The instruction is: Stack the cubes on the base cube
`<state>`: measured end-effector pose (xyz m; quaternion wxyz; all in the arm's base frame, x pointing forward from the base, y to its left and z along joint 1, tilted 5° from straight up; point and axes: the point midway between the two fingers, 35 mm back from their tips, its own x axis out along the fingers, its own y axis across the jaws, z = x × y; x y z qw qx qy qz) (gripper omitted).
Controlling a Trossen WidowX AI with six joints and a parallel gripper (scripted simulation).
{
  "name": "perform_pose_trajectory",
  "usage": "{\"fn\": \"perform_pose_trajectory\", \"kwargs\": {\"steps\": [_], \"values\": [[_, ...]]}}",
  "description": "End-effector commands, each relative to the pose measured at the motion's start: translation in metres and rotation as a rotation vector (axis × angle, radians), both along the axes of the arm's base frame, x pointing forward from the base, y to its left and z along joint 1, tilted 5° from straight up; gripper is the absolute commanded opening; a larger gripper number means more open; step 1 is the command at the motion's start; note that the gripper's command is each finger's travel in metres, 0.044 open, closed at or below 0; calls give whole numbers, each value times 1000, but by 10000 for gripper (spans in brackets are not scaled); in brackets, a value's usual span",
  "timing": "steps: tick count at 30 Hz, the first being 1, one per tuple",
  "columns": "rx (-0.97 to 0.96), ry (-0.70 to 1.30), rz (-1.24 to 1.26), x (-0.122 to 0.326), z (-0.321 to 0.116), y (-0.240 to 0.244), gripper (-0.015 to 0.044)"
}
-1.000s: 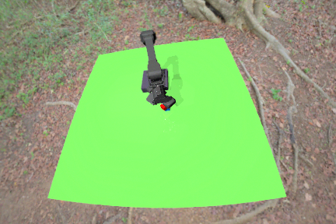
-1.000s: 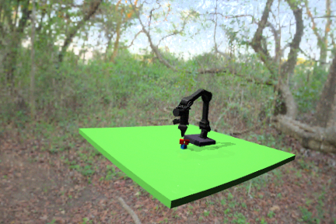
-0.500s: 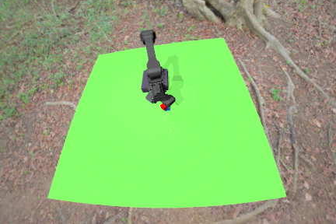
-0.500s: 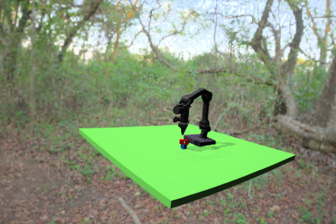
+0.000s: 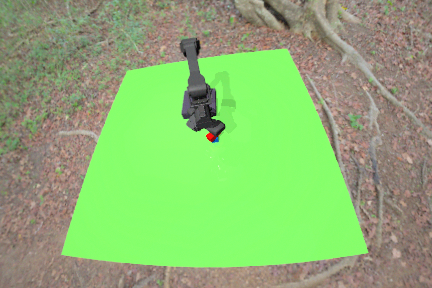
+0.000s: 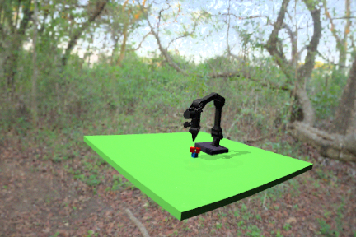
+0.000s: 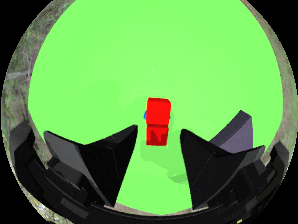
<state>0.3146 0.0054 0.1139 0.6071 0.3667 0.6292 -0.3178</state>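
Observation:
Two red cubes sit side by side on the blue base cube (image 5: pixel 216 140) (image 6: pixel 194 155) (image 7: pixel 145 115). One red cube (image 7: pixel 158 112) is farther up the wrist view, and the other red cube (image 7: pixel 157 136) is lower and partly shaded. A thin dark line shows between them; the gap's width cannot be told. Both look level in the exterior view, overhanging the blue cube, which is mostly hidden from above. My gripper (image 6: pixel 194 140) (image 7: pixel 158 131) is partly open and empty, pointing down just above the red cubes, with its fingertips clear of them.
The green table top (image 5: pixel 220 214) (image 6: pixel 165 176) (image 7: pixel 150 45) carries the cubes. The arm's dark base (image 6: pixel 211 148) (image 7: pixel 239 135) stands close behind them. The arm arches over from this base.

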Motion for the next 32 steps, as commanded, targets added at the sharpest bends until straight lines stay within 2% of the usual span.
{"fn": "perform_pose_trajectory", "kwargs": {"steps": [1, 8, 9, 15, 25, 32], "values": [[0, -7, 3, 0, 3, 0, 205], [0, -1, 0, 0, 9, -1, 389], [0, -1, 0, 0, 10, -1, 400], [2, 2, -2, 0, 8, 4, 400], [15, 0, 0, -30, 19, 122, 400], [12, 7, -2, -39, 21, 138, 400]]}}
